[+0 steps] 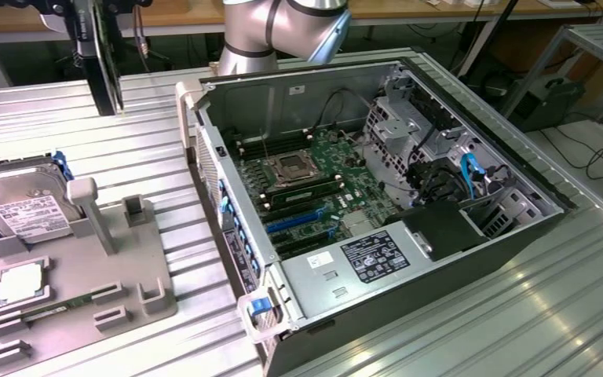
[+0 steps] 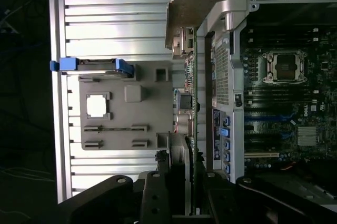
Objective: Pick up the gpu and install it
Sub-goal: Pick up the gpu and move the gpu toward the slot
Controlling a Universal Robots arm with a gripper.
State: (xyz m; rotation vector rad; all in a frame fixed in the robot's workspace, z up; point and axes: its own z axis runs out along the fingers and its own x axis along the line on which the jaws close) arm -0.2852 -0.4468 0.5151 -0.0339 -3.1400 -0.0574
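In the wrist view the gpu (image 2: 193,76) runs edge-on as a thin dark-green strip straight out from my gripper (image 2: 190,182). Its pale metal bracket (image 2: 196,2) is at the far end. The gripper is shut on the card, with a dark finger (image 2: 176,174) on either side of it. The card hangs high above the table, over the gap between the grey parts fixture (image 2: 126,124) and the open computer case (image 2: 284,76). The motherboard (image 1: 307,192) lies bare inside the case, with its blue and black expansion slots (image 1: 296,224) unfilled. The arm (image 1: 280,31) rises behind the case.
A silver hard drive (image 1: 24,208) leans at the back of the fixture (image 1: 123,290), with a square processor (image 1: 21,283) and a green memory stick (image 1: 56,312) in front of it. Drive cages and cables (image 1: 458,181) fill the case's right side. My gripper with the card is behind.
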